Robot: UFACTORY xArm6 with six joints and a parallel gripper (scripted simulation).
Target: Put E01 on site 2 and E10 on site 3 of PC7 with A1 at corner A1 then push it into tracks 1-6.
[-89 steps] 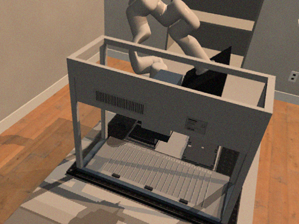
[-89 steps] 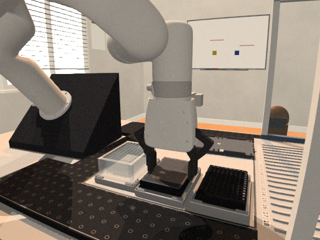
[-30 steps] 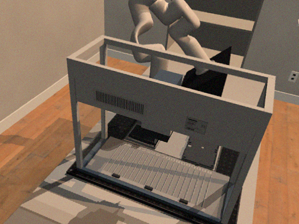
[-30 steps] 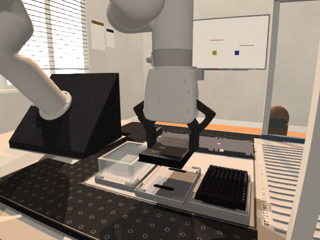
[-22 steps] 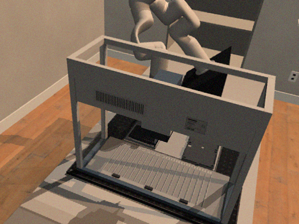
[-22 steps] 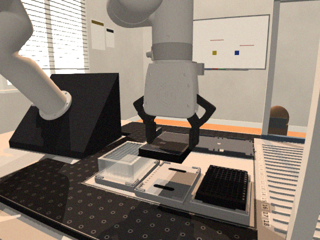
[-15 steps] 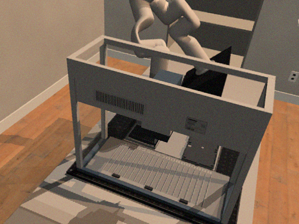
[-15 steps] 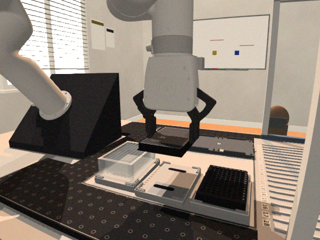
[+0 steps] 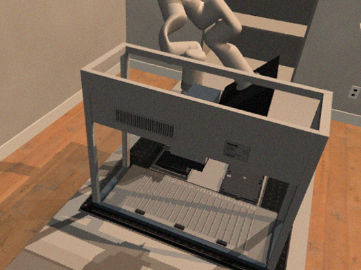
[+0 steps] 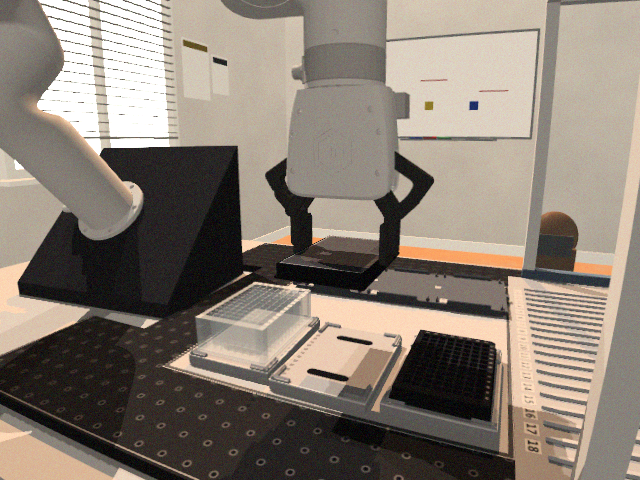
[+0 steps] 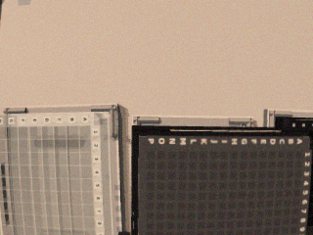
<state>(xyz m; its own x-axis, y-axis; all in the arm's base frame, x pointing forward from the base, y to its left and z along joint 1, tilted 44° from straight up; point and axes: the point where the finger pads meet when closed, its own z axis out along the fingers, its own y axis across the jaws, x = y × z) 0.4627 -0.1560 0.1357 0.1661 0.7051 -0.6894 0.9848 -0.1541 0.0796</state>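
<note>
My gripper [image 10: 345, 254] is shut on E10, the black 384-well plate [image 10: 320, 263] [image 11: 220, 186], which hangs level in the air straight above nest S2; its lettered row A to P shows in the wrist view. Nest S2 [image 10: 310, 356] is empty. E07, the clear deep-well block [image 10: 253, 315] [image 11: 54, 171], sits in nest S1. E01, the black 96-well plate [image 10: 444, 369] [image 9: 173, 162], sits in nest S3. The dark carrier PC7 [image 10: 470, 297] [image 9: 242, 186] lies on the apron with no plate visible on it; its handle end is hidden behind E10.
The loading rails [image 9: 192, 209] [image 10: 563, 356] stand beyond the apron, under the grey instrument frame [image 9: 201, 118] with its upright posts. Several small dark blocks line the rails' back; no lit lamp shows. The arm's black wedge mount [image 10: 206, 227] stands left in the exterior view.
</note>
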